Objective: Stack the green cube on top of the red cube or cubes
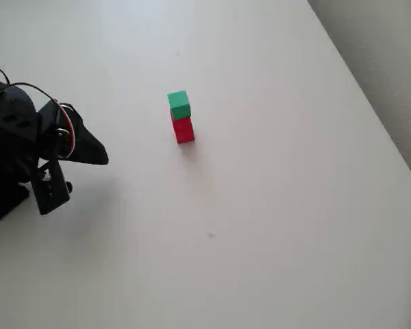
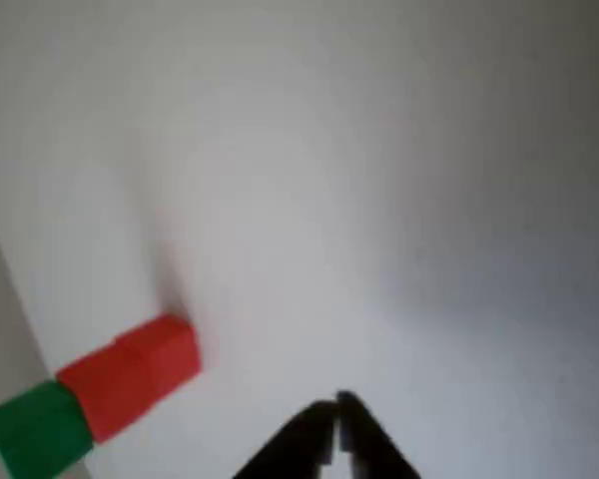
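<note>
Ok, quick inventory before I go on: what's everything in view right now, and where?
green cube: one, green, on top of the red stack near the table's middle in the overhead view.
red cubes: red, the wrist view looks like two stacked, under the green cube.
table: one, white, bearing the stack.
floor strip: grey, past the table's right edge in the overhead view.
arm: one, black, at the left edge in the overhead view.
gripper: one, black, shut and holding nothing, apart from the stack.
</note>
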